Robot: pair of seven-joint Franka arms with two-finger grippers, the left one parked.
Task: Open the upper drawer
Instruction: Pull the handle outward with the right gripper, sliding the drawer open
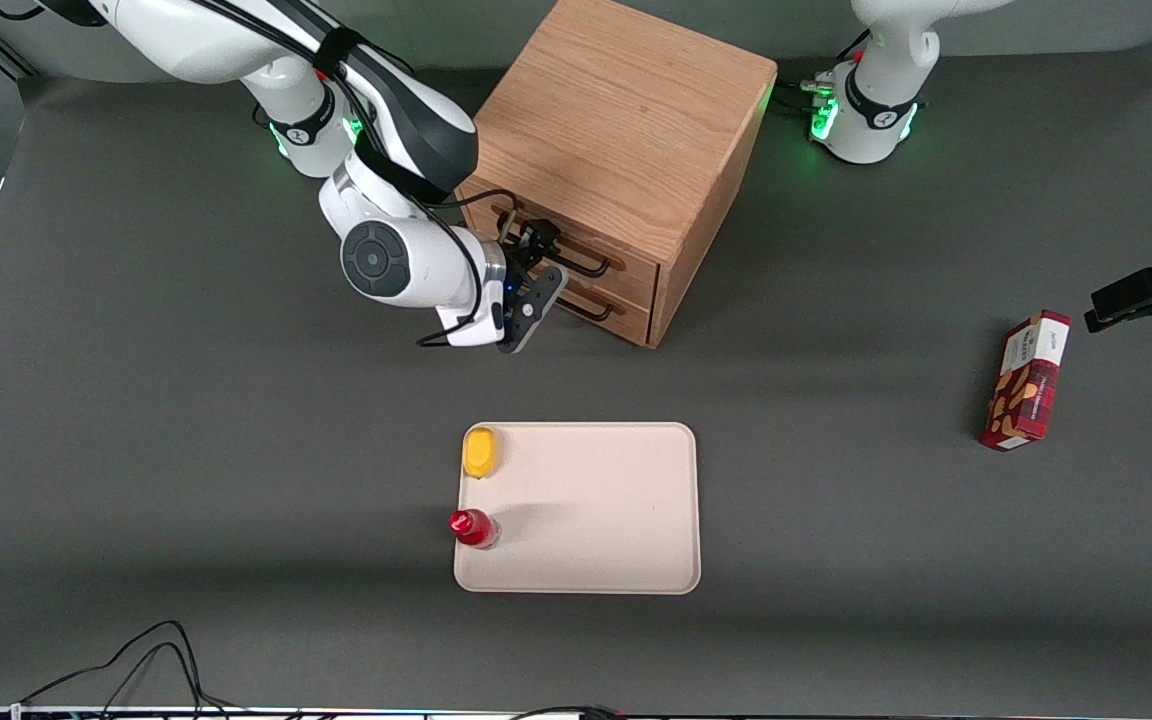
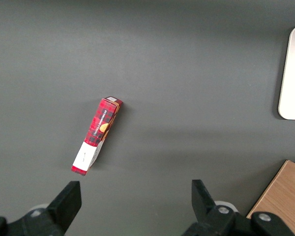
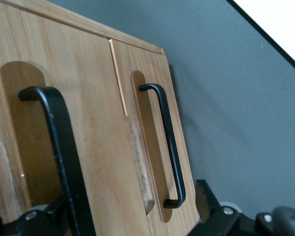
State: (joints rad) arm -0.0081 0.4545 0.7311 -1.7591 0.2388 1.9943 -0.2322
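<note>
Oak-coloured and square, the wooden cabinet (image 1: 626,130) stands toward the robots' end of the dark grey table (image 1: 186,450), and its upper drawer (image 1: 576,245) is the higher of two matching fronts facing the front camera at an angle. That drawer looks shut or all but shut: its light wood-grain face sits level with the cabinet frame, and no wooden box shows. The right arm's black two-finger gripper (image 1: 533,262) is right at this front, at the working arm's end of the long black wire handle (image 1: 561,248). In the right wrist view the handle's bar (image 3: 59,147) runs between the two fingers (image 3: 39,216), which are spread on either side of it and not closed on it. So the step in hand seems to be the reach and line-up on the handle, with the grasp not yet made. The next move likely calls for closing on the bar, then a straight pull out along the drawer's own line, so it does not bind. The lower drawer's black handle (image 3: 167,142) sits close below and must be left alone. Nearer the front camera lie a beige tray (image 1: 596,510) with a yellow item (image 1: 480,452) and a red bottle (image 1: 473,528), and toward the parked arm's end a red plaid box (image 1: 1026,380).
</note>
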